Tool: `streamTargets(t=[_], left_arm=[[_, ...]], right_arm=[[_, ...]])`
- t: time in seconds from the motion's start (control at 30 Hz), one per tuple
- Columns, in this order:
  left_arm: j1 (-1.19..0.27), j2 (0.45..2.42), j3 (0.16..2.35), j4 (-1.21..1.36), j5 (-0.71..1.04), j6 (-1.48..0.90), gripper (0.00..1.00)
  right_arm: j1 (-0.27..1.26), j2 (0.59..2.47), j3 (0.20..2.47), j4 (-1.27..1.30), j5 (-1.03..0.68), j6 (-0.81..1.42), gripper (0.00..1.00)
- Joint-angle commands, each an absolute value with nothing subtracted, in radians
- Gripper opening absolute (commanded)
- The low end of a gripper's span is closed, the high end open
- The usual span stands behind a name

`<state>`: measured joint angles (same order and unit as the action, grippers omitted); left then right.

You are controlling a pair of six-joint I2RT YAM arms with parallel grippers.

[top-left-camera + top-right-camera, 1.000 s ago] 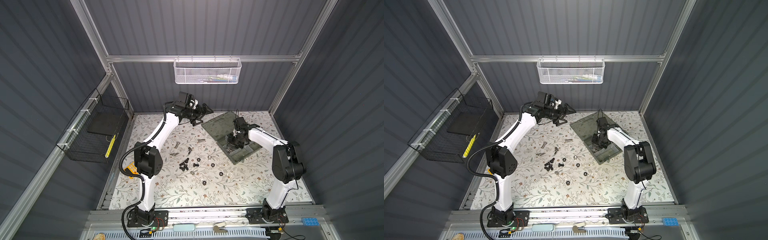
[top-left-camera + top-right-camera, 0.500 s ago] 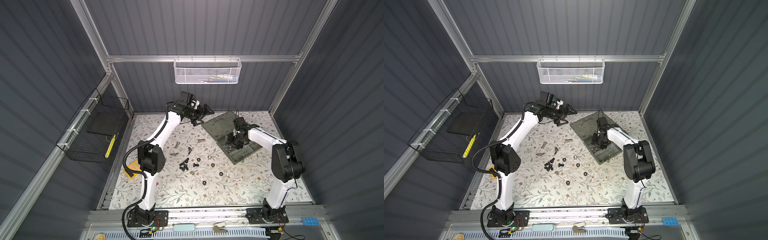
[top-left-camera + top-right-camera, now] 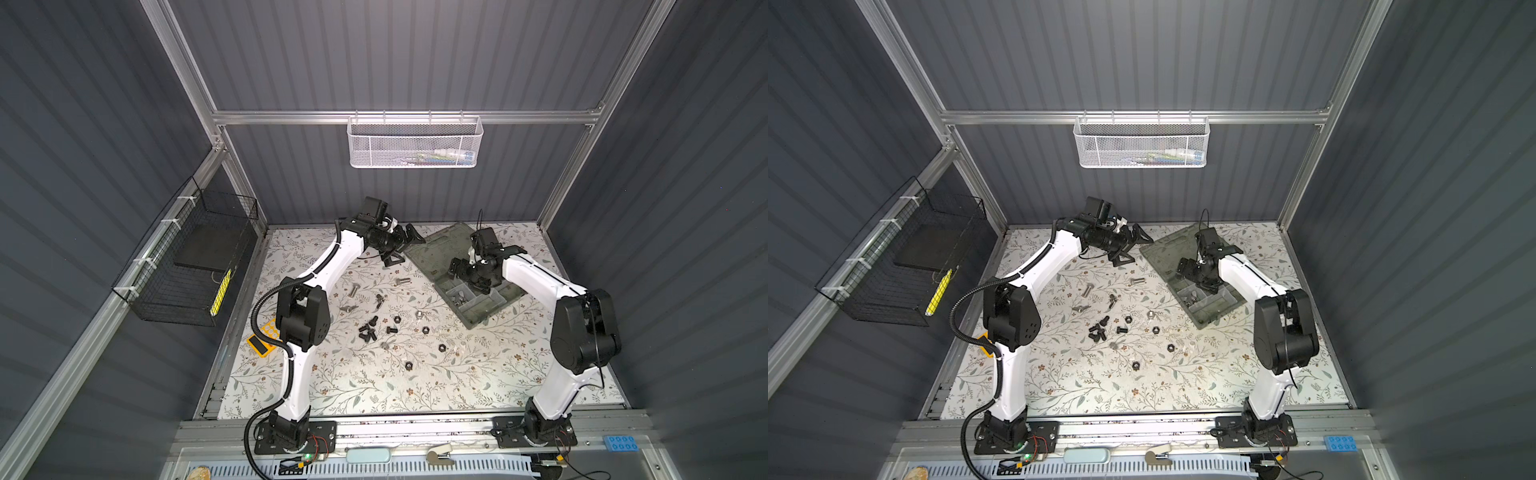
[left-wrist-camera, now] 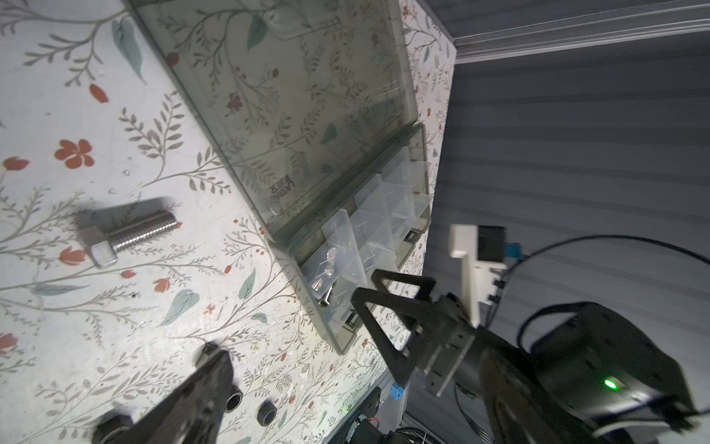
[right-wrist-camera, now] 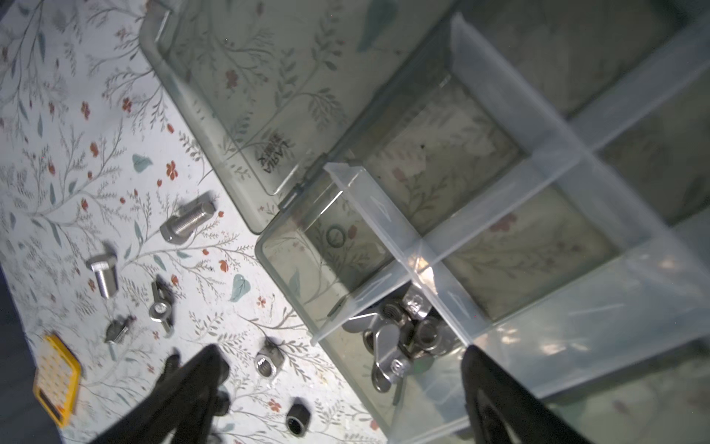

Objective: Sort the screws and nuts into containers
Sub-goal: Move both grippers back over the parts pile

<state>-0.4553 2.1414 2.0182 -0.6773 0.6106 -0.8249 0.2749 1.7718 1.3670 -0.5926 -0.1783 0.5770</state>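
Note:
The open organizer case (image 3: 446, 245) lies at the back right, its containers (image 5: 434, 180) split by pale dividers. One corner compartment holds silver nuts (image 5: 399, 342), wing-shaped ones among them. My right gripper (image 3: 467, 278) (image 5: 342, 384) hangs open and empty just above that compartment. My left gripper (image 3: 409, 247) hovers open above the mat by the lid's left edge; both fingertips show in the left wrist view. Silver screws (image 3: 402, 281) (image 5: 188, 221), black screws (image 3: 368, 328) and black nuts (image 3: 425, 330) lie loose on the floral mat.
A silver nut (image 5: 269, 363) and a black nut (image 5: 297, 419) rest on the mat close to the case's corner. A yellow object (image 3: 262, 347) lies by the left arm's elbow. A white mesh basket (image 3: 415, 143) and a black wire basket (image 3: 187, 266) hang on the walls.
My right gripper's jaws have gone from shut to wide open over the case. The left gripper has come down a little.

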Motion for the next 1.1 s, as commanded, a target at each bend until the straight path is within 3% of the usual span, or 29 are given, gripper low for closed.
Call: streamTargets(t=[0.0,0.57,0.8,1.07], left_arm=[[-0.456,2.045,1.973,-0.696,0.575,-0.768,1.00],[-0.451,1.888,1.576,-0.761,0.337,-0.522,1.00],[-0.443,1.904,1.432,-0.627,0.296,-0.528,0.99],[-0.441,1.986,1.385,-0.520,0.254,-0.498,0.79]], right_arm=[[0.281,1.729,1.366,-0.558,-0.155,0.567,0.99],[0.465,1.666,1.183,-0.242,-0.075,0.487,0.99],[0.557,1.605,1.068,-0.149,0.002,0.463,0.99],[0.635,1.607,0.969,-0.037,0.017,0.411,0.99]])
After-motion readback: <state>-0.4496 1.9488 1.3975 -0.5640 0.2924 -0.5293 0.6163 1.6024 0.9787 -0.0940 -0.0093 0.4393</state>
